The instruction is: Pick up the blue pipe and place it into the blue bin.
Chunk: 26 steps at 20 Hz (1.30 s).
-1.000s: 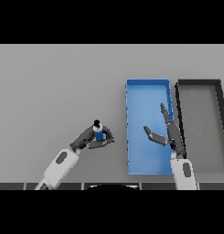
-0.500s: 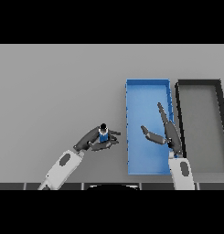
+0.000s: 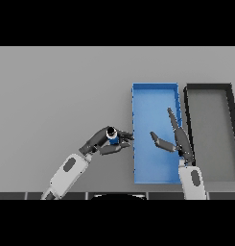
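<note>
Blue pipe (image 3: 112, 139) pinched in our left hand (image 3: 103, 141) has shifted toward 3 o'clock, now beside the blue bin (image 3: 155, 88); release looks close. Right hand (image 3: 179, 139) spread over bin.

A plain sorting workstation, lab-like: a bare grey table (image 3: 52, 86) carries only a blue bin (image 3: 155, 91) and a dark bin (image 3: 210, 91), side by side, with no household furnishings.

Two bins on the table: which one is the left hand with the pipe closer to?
The blue bin: the left hand holds the blue pipe just outside its left wall; the black bin sits farther right.
</note>
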Tool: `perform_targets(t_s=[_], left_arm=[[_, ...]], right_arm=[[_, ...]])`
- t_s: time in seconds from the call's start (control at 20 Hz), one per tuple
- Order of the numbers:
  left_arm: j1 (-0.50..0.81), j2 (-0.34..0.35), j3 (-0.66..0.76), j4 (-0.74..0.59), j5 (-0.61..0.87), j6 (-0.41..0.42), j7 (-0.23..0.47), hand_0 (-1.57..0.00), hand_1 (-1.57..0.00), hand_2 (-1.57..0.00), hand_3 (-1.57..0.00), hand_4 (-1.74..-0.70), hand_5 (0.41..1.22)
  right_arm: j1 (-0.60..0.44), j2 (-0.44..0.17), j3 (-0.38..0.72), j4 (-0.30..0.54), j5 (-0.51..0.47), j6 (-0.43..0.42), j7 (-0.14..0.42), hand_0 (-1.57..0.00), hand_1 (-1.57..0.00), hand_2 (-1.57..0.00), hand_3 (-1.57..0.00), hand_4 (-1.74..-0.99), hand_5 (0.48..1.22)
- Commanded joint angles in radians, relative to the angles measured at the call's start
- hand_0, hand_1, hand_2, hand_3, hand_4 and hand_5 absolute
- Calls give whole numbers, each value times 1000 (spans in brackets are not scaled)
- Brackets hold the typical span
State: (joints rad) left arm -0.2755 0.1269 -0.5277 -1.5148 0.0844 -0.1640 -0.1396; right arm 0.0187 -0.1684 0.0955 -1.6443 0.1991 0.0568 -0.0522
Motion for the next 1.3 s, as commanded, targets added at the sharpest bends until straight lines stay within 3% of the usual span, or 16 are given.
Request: perform_targets(t_s=[0.0, 0.35, 0.5, 0.6, 0.8, 0.95, 1.05, 1.15, 1.25], left_arm=[[-8, 1, 8, -4, 9, -8, 27, -1564, -1566, -1566, -1565, -1473, 1219], [1, -19, 7, -29, -12, -45, 64, -1570, -1570, -1570, -1570, -1474, 1220], [10, -27, 12, -37, -19, -56, 74, -1570, -1570, -1570, -1570, -1474, 1220], [18, -36, 12, -26, -38, -59, 58, -1571, -1571, -1571, -1571, -1474, 1221], [31, -41, 15, -32, -63, -74, 37, -1571, -1571, -1571, -1571, -1475, 1221], [23, -57, 26, -24, -79, -74, 64, -1571, -1571, -1571, -1571, -1474, 1221], [19, -50, 43, -28, -82, -81, 61, -1571, -1571, -1571, -1571, -1473, 1221], [13, -56, 53, -27, -78, -96, 73, -1571, -1571, -1571, -1571, -1473, 1221], [37, -43, 54, -47, -81, -116, 59, -1571, -1571, -1571, -1571, -1474, 1221]], right_arm=[[-8, 2, 2, 10, 7, -4, 13, 1, 1, 1, 1, -1124, 569], [9, -10, 3, -14, 25, -14, 10, 1, 1, 1, 1, -1123, 578], [11, -15, 4, -29, 32, -17, 29, 1, 1, 1, 1, -1185, 578], [30, -11, 7, -45, 21, -10, -1, 1, -11, -3, 1, -1194, 572], [-4, -24, -12, -131, -139, 94, -82, 1, -14, -25, 1, -1175, 592], [-51, -104, -13, -211, -223, 188, -12, 1, -6, -12, 1, -1165, 589], [-75, -144, 13, -277, -277, 248, 69, 1, -4, -8, 1, -1177, 567], [-121, -189, 35, -340, -308, 283, 143, 1, -2, -4, 1, -1194, 543], [-170, -212, 76, -374, -323, 321, 183, 1, -1, -3, 1, -1219, 537]])
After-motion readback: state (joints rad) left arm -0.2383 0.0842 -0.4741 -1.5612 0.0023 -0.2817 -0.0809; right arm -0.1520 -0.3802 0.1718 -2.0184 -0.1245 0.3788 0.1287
